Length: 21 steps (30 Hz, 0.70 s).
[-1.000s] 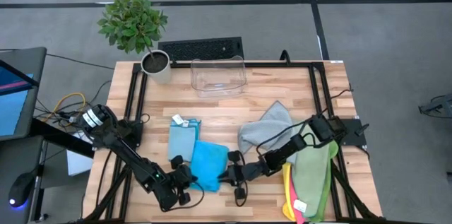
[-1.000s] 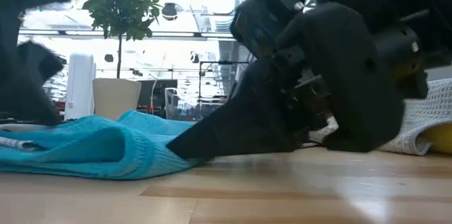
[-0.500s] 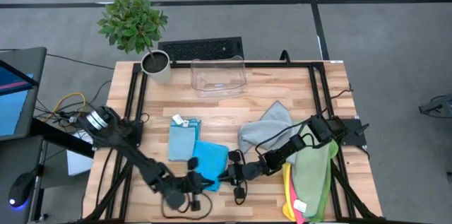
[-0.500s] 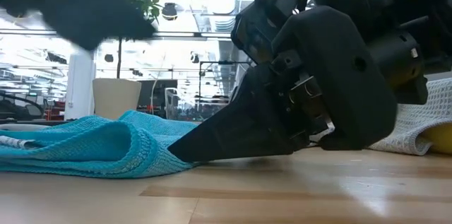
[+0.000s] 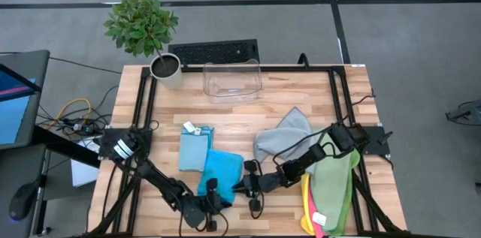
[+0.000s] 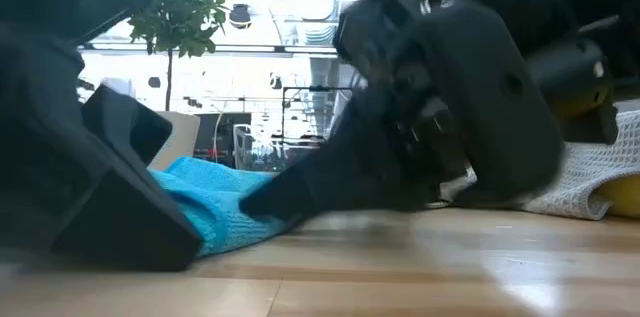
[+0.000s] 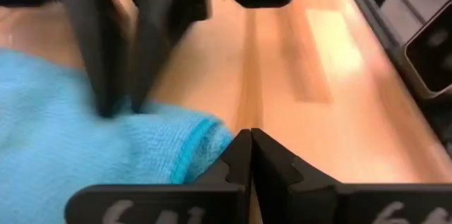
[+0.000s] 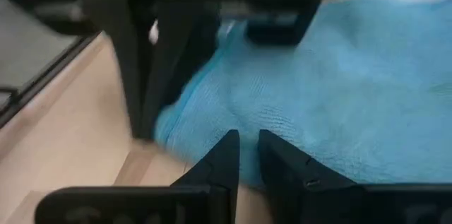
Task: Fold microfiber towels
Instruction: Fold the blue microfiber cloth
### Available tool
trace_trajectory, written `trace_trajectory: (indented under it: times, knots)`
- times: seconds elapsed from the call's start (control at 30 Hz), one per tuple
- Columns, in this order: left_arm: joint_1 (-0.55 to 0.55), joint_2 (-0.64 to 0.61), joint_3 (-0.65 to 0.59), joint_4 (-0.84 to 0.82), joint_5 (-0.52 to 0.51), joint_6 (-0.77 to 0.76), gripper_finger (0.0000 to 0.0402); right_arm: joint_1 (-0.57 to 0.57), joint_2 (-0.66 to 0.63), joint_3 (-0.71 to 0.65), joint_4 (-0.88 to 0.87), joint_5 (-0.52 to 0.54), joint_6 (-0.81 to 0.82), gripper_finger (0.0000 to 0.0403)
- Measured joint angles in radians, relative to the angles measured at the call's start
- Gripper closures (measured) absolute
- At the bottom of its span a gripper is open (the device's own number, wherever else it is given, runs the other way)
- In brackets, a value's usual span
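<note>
A bright blue towel (image 5: pixel 223 172) lies folded on the table's near middle. It also shows in the low view (image 6: pixel 215 207). My right gripper (image 5: pixel 241 186) lies low at the towel's right near edge, its fingers almost together on the cloth (image 8: pixel 247 143). My left gripper (image 5: pixel 215 191) is shut (image 7: pixel 251 146), its tips at the towel's near corner (image 7: pixel 205 136). I cannot tell whether it touches. A folded light blue towel (image 5: pixel 194 148) with a white tag lies left of the bright blue one. My right gripper has the bright blue towel's right near edge (image 8: pixel 212 121) between its two fingers, which show only a narrow gap. The fingers come nearly level from the table's right side, low over the wood (image 6: pixel 255 202). The towel lies slack on the table.
A grey towel (image 5: pixel 282 139) lies right of centre. Green (image 5: pixel 335 184), yellow and pink towels are heaped at the right near corner. A clear plastic bin (image 5: pixel 232 80) and a potted plant (image 5: pixel 165 65) stand at the far edge.
My left gripper has swept along the near edge toward the table's right, up to the bright blue towel's near corner, and now faces my right gripper. My right gripper has stayed at the towel's edge.
</note>
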Motion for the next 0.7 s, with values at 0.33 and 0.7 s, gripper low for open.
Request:
trace_trajectory:
  times: [0.33, 0.7]
  knots:
    - [0.002, 0.008, 0.010, 0.007, 0.032, -0.029, 0.0401, 0.022, -0.069, 0.003, 0.136, 0.078, -0.095, 0.0322]
    - [0.005, 0.007, 0.012, 0.031, 0.033, -0.003, 0.0401, 0.033, 0.008, 0.146, -0.018, 0.033, -0.072, 0.0322]
